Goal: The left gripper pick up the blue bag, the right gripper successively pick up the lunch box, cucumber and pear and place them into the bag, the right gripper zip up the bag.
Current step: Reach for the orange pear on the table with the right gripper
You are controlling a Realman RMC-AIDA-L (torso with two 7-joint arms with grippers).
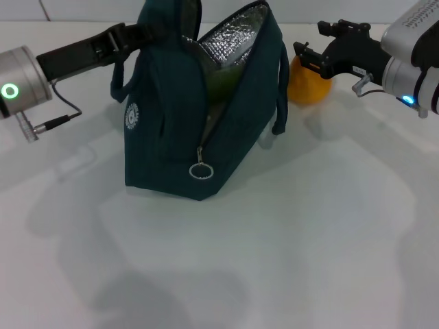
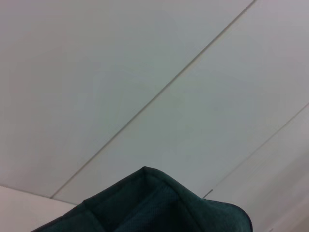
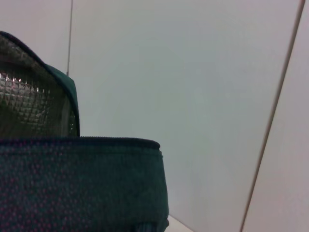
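The blue bag (image 1: 171,123) stands upright on the white table, its mouth open and its silver lining (image 1: 230,41) showing. My left gripper (image 1: 134,35) is shut on the bag's top at the handle side, holding it up. Something green (image 1: 223,79) lies inside; I cannot tell if it is the lunch box or the cucumber. The yellow-orange pear (image 1: 309,88) sits just behind the bag's right end, with my right gripper (image 1: 310,60) closing on its top. The bag's rim fills the near part of the right wrist view (image 3: 82,183), and its edge (image 2: 159,203) shows in the left wrist view.
The zipper's round metal pull ring (image 1: 201,170) hangs at the bag's near end. A cable (image 1: 58,113) loops from the left arm back to a plug on it. A panelled white wall stands behind.
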